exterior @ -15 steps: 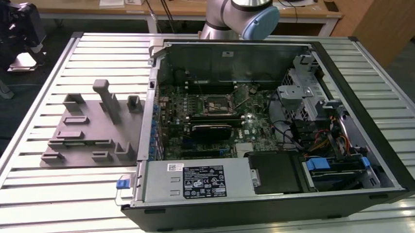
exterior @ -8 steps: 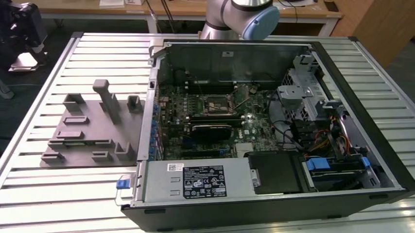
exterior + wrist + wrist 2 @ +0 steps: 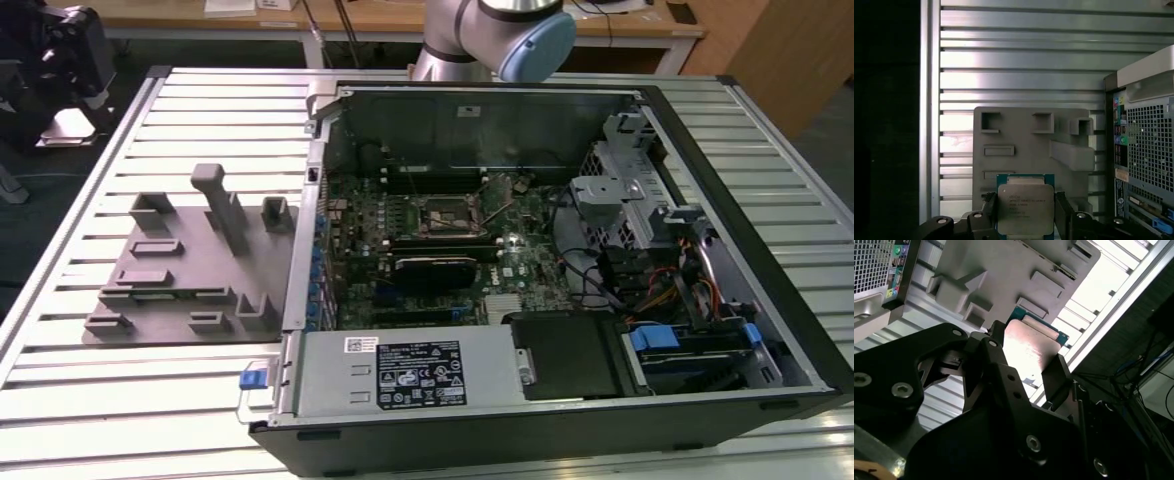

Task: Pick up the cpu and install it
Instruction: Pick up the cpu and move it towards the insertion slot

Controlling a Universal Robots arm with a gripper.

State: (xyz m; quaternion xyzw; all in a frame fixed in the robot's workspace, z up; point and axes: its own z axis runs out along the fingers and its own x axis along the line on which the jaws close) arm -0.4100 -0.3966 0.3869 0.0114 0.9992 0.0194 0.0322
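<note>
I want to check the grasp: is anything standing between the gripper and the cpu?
Nothing visible does. In the first wrist view the cpu sits between the fingers of the gripper, touching both; the grey fixture lies behind it.

In the exterior view, the silvery slatted worktop (image 3: 200, 100) carries a grey plastic fixture (image 3: 174, 270) at centre left and, just beside it, an open computer case (image 3: 534, 440) from centre to right.
</note>
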